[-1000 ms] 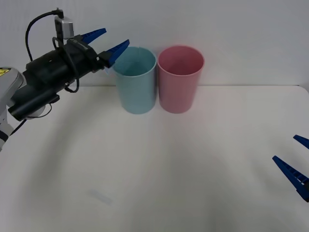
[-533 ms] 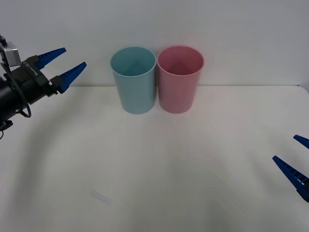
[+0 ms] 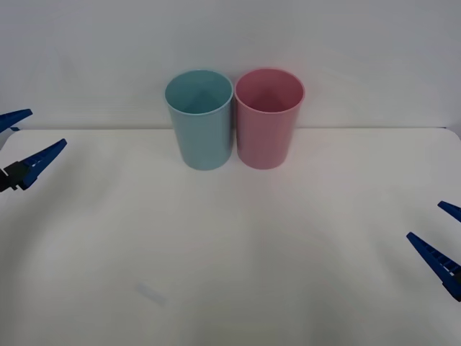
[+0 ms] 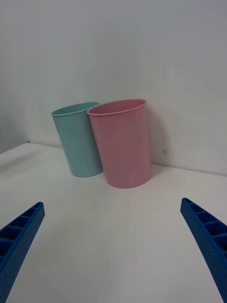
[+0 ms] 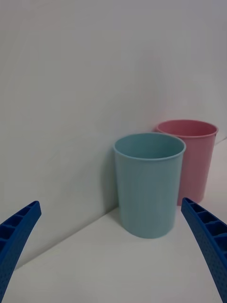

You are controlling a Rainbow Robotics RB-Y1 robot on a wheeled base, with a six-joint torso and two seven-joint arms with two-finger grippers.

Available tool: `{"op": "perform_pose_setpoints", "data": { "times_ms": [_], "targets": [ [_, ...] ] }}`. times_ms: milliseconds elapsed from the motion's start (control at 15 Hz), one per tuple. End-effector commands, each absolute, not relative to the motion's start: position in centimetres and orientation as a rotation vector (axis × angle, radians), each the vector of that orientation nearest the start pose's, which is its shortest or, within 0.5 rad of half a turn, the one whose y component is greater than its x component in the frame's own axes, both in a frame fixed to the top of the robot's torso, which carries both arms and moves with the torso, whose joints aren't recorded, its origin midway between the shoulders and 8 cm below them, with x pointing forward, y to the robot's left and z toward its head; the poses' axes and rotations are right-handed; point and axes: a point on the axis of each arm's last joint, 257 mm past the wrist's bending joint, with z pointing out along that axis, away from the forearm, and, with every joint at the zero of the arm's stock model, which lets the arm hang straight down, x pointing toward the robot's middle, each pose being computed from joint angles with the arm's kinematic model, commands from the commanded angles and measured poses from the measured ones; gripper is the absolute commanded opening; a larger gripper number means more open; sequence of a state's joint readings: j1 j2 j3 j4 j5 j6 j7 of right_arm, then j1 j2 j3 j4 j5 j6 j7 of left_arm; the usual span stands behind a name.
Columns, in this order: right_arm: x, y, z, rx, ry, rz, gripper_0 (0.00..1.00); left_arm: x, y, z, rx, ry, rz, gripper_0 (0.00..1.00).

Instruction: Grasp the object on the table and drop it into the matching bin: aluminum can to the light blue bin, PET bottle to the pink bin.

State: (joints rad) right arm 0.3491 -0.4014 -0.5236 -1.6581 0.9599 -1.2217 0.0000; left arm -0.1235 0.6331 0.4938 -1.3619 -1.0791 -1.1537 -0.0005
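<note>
The light blue bin [image 3: 199, 122] and the pink bin [image 3: 268, 122] stand upright side by side at the back of the white table [image 3: 230, 238], blue on the left. The object, the PET bottle, is out of view. My left gripper [image 3: 46, 127] hangs open at the far left edge, well clear of the light blue bin [image 5: 149, 184] and with nothing between its fingers. My right gripper [image 3: 425, 220] is open low at the right edge, far from the pink bin [image 4: 123, 144]. Both bins appear ahead of the left gripper [image 5: 111, 203] and the right gripper [image 4: 112, 208].
A plain white wall [image 3: 346, 43] rises right behind the bins. A faint small mark [image 3: 151, 293] lies on the tabletop near the front left. The table's right corner [image 3: 452, 132] shows at the back right.
My left arm has pulled back from beside the light blue bin's rim to the far left edge, staying open. The right gripper and both bins have not moved.
</note>
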Motion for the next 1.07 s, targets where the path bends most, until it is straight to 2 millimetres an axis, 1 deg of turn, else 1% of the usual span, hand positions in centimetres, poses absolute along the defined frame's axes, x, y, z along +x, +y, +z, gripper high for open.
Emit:
{"op": "perform_pose_setpoints", "data": {
  "times_ms": [67, 333, 533, 733, 867, 1067],
  "targets": [
    [34.2, -33.0, -16.9, -0.465, 1.441, 0.567, 1.00, 45.5, 39.3, -9.6, 0.634, 1.391, -0.339, 1.00],
    [34.2, -33.0, -16.9, -0.465, 1.441, 0.567, 1.00, 42.0, 42.0, -11.1, 0.640, 1.449, -0.333, 1.00],
    [34.2, -33.0, -16.9, -0.465, 1.441, 0.567, 1.00, 39.7, 43.1, -12.0, 0.626, 1.486, -0.356, 1.00],
    [34.2, -33.0, -16.9, -0.465, 1.441, 0.567, 1.00, 38.5, 43.3, -12.7, 0.614, 1.505, -0.374, 1.00],
    [34.2, -33.0, -16.9, -0.465, 1.441, 0.567, 1.00, 38.3, 43.2, -13.2, 0.609, 1.516, -0.384, 1.00],
    [34.2, -33.0, -16.9, -0.465, 1.441, 0.567, 1.00, 38.3, 43.2, -13.3, 0.606, 1.518, -0.386, 1.00]
  ]
}}
